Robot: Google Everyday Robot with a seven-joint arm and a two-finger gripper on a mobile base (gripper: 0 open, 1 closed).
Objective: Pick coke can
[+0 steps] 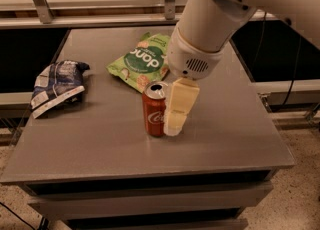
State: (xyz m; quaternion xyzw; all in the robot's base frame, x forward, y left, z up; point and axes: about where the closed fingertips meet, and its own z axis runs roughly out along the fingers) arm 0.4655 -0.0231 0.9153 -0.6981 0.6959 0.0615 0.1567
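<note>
The coke can (155, 110) stands upright mid-worktop (225, 124). The tool (176, 116) hangs just beside it, on the side away from the dark blue snack bag (57, 86). I cannot tell whether the tool is released or clenched. The step looks like closing in to grasp. Next it must straddle the can, clamp and lift clear of the green snack bag (145, 61) behind the can.
</note>
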